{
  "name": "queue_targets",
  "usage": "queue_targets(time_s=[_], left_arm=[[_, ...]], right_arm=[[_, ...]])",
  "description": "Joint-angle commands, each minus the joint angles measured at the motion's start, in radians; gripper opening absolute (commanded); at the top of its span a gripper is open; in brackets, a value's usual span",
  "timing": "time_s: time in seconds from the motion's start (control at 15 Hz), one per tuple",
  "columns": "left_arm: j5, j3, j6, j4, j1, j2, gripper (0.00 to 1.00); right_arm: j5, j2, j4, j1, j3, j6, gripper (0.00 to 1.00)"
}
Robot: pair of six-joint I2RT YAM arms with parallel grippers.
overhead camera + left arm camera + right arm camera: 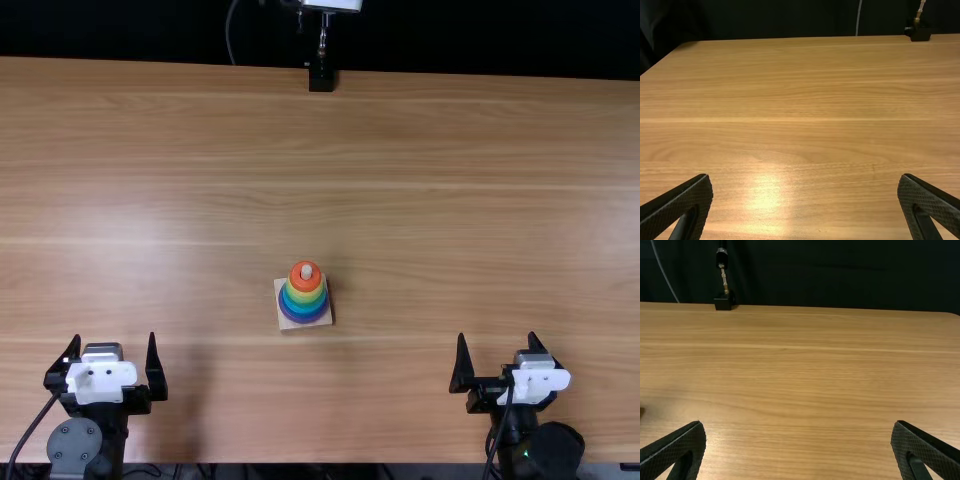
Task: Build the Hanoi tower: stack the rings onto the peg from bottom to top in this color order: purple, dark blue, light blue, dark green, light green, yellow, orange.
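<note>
Ring tower stacked on its peg, both arms apart from it, pincers wide and empty.
Tower sits on the table (450, 200) between the two arms, a bit farther from the near edge than the grippers; pale square base (286, 325) under it, purple ring (303, 318) lowest, blues then greens above, yellow ring (305, 296) next, orange ring (305, 285) on top, pale peg (307, 271) tip poking up through it. Left gripper (113, 337) near the table's near edge, fingers spread wide, nothing between them; right gripper (497, 335) likewise on its own side, fingers well apart, nothing held. Small black stand (321, 79) at the far edge, a slim metal rod rising from it, dark cloth (480, 35) behind.
</note>
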State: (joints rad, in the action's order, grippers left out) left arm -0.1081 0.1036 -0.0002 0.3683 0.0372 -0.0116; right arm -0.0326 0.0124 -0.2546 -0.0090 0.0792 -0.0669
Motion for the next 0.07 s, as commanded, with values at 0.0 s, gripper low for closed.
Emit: queue_targets(time_s=[0.0], left_arm=[[0.000,-0.104,0.004,0.079,-0.008,0.012,1.00]], right_arm=[[0.011,-0.012,-0.076,-0.008,-0.064,0.001,1.00]])
